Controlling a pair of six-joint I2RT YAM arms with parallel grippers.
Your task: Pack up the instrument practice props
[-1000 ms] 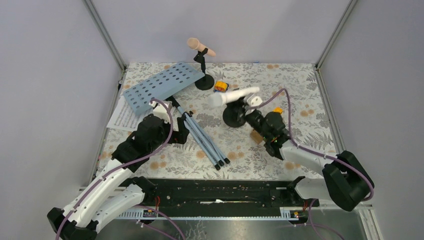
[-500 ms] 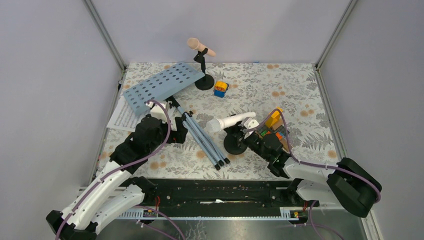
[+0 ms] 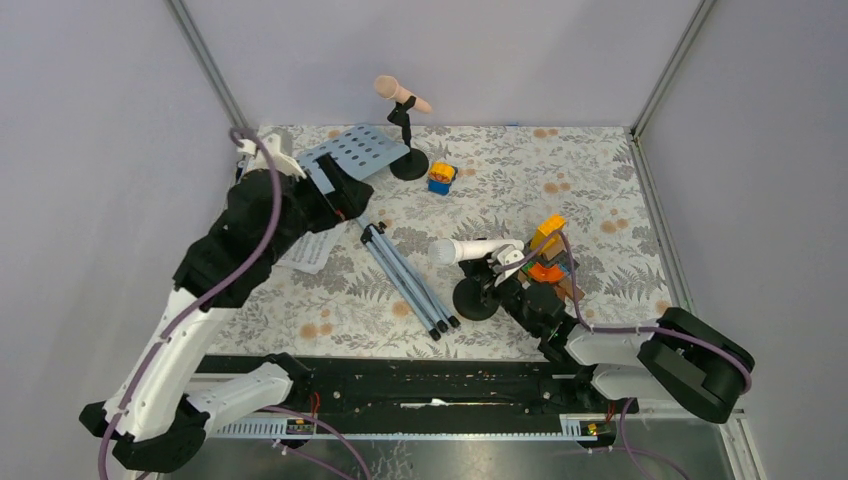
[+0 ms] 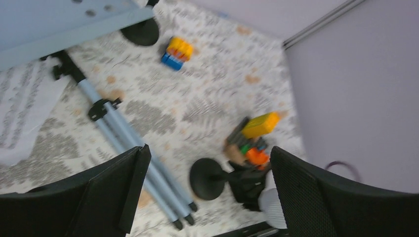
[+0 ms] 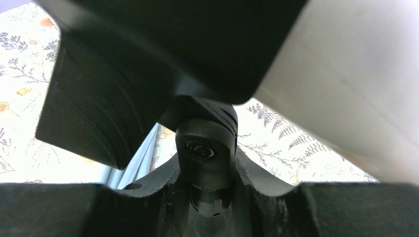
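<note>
While the right gripper [image 3: 497, 278] clamped a mic holder [image 3: 474, 299] near the colourful blocks, the left gripper [image 4: 205, 163] gaped empty; nothing looked packed.

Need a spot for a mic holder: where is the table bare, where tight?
Bare: the far-right stretch of the table, right of the small toy block; also the near-left corner, left of the tripod legs. Tight: around the white microphone, its black holder and the colourful blocks.

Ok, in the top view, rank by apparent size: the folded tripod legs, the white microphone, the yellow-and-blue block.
1. folded tripod legs, largest.
2. white microphone, next.
3. yellow-and-blue block, smallest; it sits farther back, yet the gap looks clear.
</note>
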